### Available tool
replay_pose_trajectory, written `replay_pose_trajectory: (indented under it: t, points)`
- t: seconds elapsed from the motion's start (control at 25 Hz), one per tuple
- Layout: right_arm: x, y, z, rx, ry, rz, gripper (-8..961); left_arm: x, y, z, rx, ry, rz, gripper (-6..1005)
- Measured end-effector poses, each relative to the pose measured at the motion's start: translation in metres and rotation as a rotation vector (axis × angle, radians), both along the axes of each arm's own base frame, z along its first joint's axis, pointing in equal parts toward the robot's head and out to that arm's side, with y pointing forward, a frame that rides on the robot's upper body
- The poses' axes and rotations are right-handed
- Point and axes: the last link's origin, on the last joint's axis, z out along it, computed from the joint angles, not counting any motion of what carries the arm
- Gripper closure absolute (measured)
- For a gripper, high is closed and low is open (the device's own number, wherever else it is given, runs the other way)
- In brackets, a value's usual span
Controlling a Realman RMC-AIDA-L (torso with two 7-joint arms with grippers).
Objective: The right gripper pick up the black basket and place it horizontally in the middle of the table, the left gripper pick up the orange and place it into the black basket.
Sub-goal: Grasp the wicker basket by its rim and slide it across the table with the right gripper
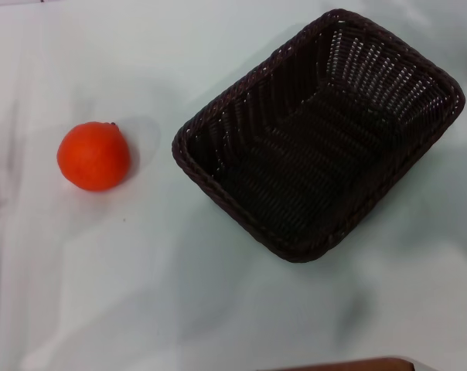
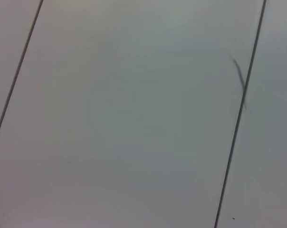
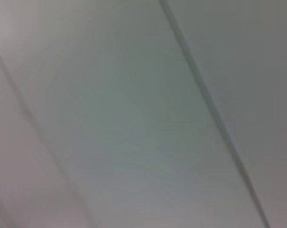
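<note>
The black basket [image 1: 318, 135] lies on the table [image 1: 141, 286] at the right of the head view, turned diagonally and empty. The orange [image 1: 93, 155] sits on the table to the left of the basket, apart from it, with its dark stem spot at the top right. Neither gripper shows in the head view. The left wrist view and the right wrist view show only pale flat panels with dark seam lines, with no fingers, basket or orange.
A brown edge [image 1: 349, 365] shows at the bottom of the head view. Pale table surface lies in front of the basket and the orange and between them.
</note>
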Motion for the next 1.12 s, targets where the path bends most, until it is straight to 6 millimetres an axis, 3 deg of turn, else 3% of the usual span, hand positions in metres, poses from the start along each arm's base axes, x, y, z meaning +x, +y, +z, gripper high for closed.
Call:
replay_pose_trajectory:
  t: [0.24,0.56,0.84,1.12]
  points:
    - [-0.045,0.010,0.027,-0.363,-0.305,-0.173,11,-0.002,-0.002,0.001,0.001,0.002,0.005,124]
    - [-0.066,0.029,0.023,-0.481,-0.588,-0.339,12,-0.001,-0.002,0.003,0.010,0.005,-0.004,123]
    - [-0.069,0.042,0.004,-0.468,-0.635,-0.352,11,-0.002,-0.005,0.003,0.011,0.005,0.001,124]
    - [-0.048,0.052,-0.024,-0.464,-0.597,-0.381,35,-0.001,-0.003,0.003,0.010,0.005,-0.002,124]
